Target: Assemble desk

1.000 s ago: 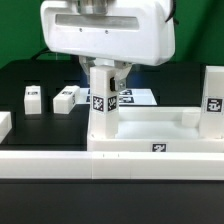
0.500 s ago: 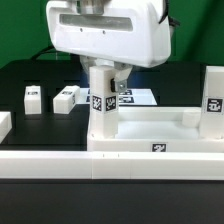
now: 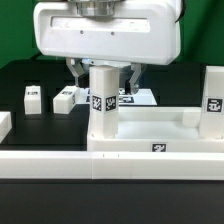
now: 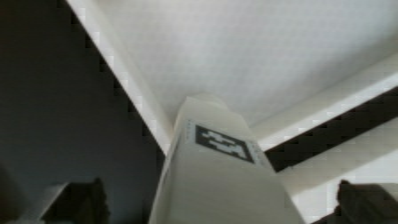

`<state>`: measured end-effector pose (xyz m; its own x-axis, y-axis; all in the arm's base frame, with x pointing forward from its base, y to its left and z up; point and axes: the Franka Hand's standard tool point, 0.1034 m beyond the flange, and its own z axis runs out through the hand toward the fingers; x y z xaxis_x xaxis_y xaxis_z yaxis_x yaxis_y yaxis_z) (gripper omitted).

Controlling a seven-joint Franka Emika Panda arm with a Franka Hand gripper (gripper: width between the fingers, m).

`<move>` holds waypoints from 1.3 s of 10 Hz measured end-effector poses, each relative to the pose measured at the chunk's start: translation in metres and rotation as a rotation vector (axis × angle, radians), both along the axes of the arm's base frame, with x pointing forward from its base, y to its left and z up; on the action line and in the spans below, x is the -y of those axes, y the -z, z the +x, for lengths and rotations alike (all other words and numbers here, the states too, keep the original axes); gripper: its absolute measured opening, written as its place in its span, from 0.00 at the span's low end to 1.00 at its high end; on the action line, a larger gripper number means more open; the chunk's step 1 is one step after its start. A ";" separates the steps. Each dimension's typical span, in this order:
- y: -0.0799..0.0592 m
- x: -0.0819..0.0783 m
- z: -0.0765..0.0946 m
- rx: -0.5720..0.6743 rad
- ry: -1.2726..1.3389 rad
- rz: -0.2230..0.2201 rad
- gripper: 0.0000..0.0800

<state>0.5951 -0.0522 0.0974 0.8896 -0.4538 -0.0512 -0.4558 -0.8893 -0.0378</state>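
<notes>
Black bench (image 3: 30,75), dark backdrop. At the exterior view's left, the first loose leg (image 3: 32,97) and the second loose leg (image 3: 65,98) lie well apart from the build. Next along, the upright leg (image 3: 100,108) stands at the tabletop (image 3: 150,122) corner, with the tool (image 3: 104,78) hanging over it, fingers spread wide either side and gripping nothing. To seat it well, I'd close squarely on flat faces and keep the leg vertical. Far right, the corner leg (image 3: 213,100) stands upright.
</notes>
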 end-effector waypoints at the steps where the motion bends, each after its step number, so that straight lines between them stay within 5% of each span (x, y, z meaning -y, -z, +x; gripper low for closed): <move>1: 0.000 0.000 0.000 0.005 -0.094 0.002 0.81; 8: -0.001 0.005 0.001 0.015 -0.701 -0.029 0.81; 12: 0.000 0.006 0.000 0.015 -0.829 -0.029 0.78; 13: 0.000 0.006 0.000 0.015 -0.828 -0.029 0.54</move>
